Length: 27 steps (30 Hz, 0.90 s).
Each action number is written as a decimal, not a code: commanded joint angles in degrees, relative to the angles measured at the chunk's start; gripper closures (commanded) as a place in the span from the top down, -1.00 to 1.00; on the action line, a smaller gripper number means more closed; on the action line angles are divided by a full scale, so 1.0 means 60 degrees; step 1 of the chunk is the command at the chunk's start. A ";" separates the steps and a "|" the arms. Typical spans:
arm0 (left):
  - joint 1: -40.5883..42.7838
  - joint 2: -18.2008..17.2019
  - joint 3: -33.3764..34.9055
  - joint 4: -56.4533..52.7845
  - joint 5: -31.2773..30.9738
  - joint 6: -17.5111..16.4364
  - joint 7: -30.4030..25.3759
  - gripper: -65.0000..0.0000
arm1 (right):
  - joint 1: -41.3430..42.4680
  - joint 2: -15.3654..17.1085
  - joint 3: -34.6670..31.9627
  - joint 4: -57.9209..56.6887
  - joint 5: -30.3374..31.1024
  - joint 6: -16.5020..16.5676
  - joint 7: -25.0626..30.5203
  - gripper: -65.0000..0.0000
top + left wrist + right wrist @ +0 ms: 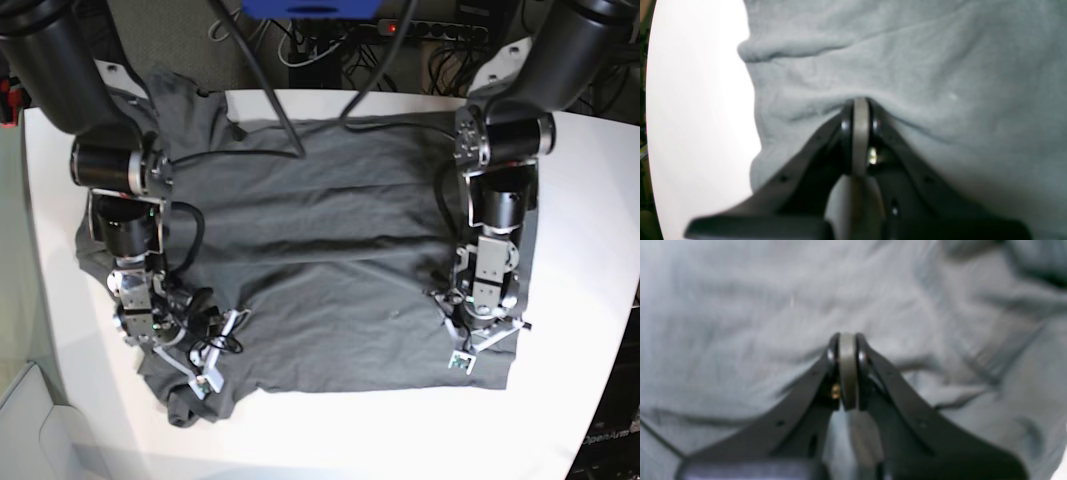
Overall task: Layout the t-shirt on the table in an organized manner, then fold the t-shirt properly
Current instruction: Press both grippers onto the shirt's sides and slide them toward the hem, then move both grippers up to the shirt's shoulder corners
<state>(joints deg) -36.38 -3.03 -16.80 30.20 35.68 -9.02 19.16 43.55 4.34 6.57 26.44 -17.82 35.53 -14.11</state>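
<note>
The t-shirt [330,290] lies spread across the table [580,210], wrinkled; the left gripper [861,103] is shut, empty, just over the cloth near its edge. The right gripper [846,338] is likewise shut and empty above the fabric.

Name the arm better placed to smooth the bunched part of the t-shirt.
Right. Its claw rests by the rumpled corner of the t-shirt, where cloth bunches. The left claw sits over fabric lying flatter.
</note>
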 commanded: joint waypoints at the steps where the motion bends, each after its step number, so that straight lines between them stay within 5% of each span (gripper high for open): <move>1: -0.0391 0.0014 -0.0065 0.0440 -0.0020 0.0015 -0.0182 -0.99 | 0.0441 0.0061 0.0026 0.0480 0.0121 -0.0009 0.0249 -1.00; 8: 0.0459 0.0468 -0.1457 0.3532 0.0112 -0.0102 -0.0035 -0.99 | -0.0233 0.0105 0.0056 0.3235 0.0136 -0.0009 -0.1099 -1.00; 12: 0.1543 0.0439 -0.1384 0.5641 0.0112 -0.0146 0.1430 -0.99 | -0.1493 0.0105 0.0056 0.5814 0.0136 -0.0009 -0.2051 -1.00; 19: 0.4210 0.0131 -0.0182 0.8645 -0.0064 -0.2094 0.3378 -0.99 | -0.3046 0.0075 0.0070 0.8202 0.0165 -0.0009 -0.3780 -1.00; 27: 0.7492 0.0087 0.0682 1.1326 -0.0064 -0.2417 0.4038 -0.99 | -0.4672 0.0090 0.0085 1.0063 0.0180 0.0005 -0.4777 -1.00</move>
<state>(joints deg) 9.23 -2.20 -12.60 97.47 35.11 -23.81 43.57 13.98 4.58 7.07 85.86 -17.19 35.94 -43.64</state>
